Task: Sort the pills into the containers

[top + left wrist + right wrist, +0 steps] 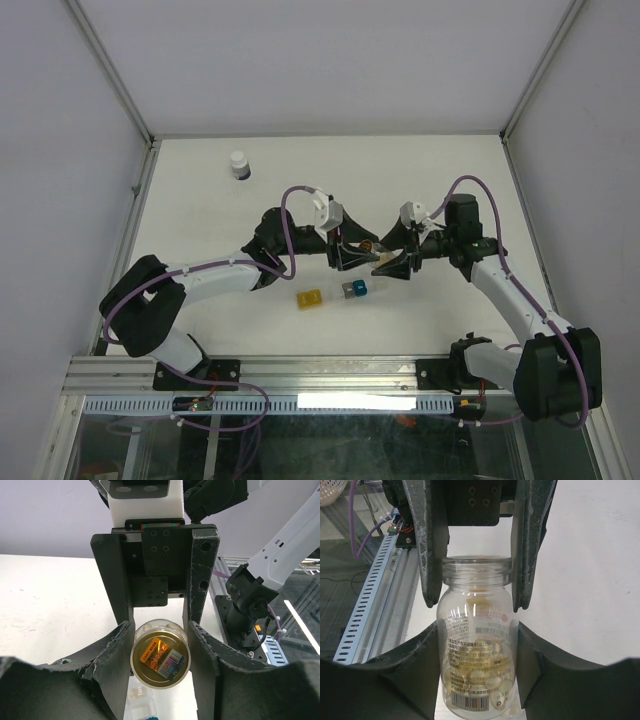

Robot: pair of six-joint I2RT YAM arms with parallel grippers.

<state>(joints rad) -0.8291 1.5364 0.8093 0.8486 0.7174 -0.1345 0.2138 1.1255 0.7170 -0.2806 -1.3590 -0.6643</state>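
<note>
A clear pill bottle (476,645) with printed labels holds pale yellow round pills (501,690). My right gripper (477,672) is shut on its body. My left gripper (160,662) is shut on its far end, where a gold top (160,661) with an orange and blue sticker faces the left wrist camera. In the top view both grippers, left (350,254) and right (397,265), meet over the table's middle with the bottle (375,256) held between them above the table. The pillbox containers lie below: a yellow one (309,298) alone, and a blue one (359,288) joined to a clear one (347,290).
A small dark bottle with a white cap (239,164) stands at the back left. Clear pillbox cubes (140,702) show under the left gripper. The metal rail of the table's near edge (330,372) runs along the front. Walls close in the table on three sides.
</note>
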